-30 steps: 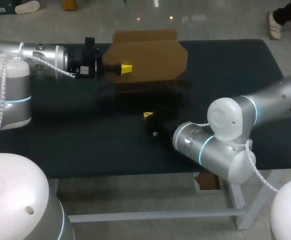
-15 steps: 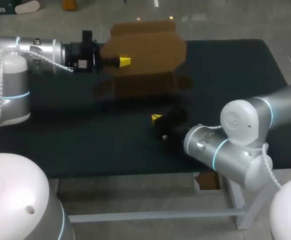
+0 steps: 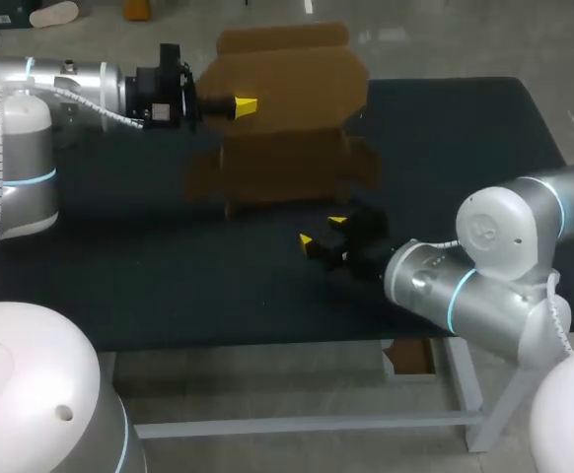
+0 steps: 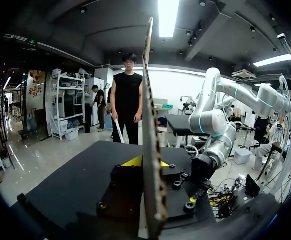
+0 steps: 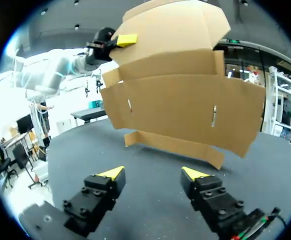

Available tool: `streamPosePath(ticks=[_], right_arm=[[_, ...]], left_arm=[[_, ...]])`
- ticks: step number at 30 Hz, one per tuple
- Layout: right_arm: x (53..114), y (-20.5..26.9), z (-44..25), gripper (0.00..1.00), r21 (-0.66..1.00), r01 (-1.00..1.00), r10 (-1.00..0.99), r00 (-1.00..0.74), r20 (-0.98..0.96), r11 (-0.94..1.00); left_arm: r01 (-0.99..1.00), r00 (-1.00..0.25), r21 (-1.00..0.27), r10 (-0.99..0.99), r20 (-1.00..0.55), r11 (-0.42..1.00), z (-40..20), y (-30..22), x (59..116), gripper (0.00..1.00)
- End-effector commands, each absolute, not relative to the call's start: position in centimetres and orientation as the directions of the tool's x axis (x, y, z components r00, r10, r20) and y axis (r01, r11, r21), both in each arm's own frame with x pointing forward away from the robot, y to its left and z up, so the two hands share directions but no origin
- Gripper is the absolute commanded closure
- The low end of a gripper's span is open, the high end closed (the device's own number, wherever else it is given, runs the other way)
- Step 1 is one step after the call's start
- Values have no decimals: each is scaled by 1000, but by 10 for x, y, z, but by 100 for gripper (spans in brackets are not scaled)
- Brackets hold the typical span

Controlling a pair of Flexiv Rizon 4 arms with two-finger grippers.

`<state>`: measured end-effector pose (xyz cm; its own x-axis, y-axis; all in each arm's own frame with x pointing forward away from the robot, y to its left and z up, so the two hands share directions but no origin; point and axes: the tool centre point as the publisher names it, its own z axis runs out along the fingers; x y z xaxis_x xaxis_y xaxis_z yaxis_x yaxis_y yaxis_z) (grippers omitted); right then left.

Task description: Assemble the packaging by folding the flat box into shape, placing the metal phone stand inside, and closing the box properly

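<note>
Flat box (image 3: 289, 133), pinched upright by left gripper (image 3: 242, 105), long axis seemingly vertical.

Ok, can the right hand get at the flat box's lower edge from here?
Probably yes: the right hand is open, facing the flat box that the left hand holds up, with only bare table between.

The flat box (image 3: 285, 128) is a brown corrugated cardboard blank, unfolded, standing nearly upright over the far middle of the bench (image 3: 119, 266). Flaps project at its top, sides and bottom, and two narrow slots pierce the middle panel. The left tool (image 3: 245, 105) clamps its upper left edge.
</note>
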<state>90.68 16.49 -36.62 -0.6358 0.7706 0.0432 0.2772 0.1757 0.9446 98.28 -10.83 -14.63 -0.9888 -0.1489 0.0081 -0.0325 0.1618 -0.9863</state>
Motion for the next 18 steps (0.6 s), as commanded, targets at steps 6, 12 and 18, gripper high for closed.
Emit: streamPosePath(ticks=[6, 12, 18], right_arm=[[882, 149, -345, 0, 933, 299, 748, -662, 51, 201], [862, 141, -337, 0, 927, 309, 743, -667, 52, 213], [846, 133, -333, 0, 926, 308, 739, -672, 48, 220]], left_arm=[[-47, -990, -986, -138, 26, 158, -130, -104, 980, 100], [-123, -987, -982, -118, 107, 141, -124, -101, 981, 100], [-205, -977, -970, -83, 195, 128, -125, -101, 974, 100]])
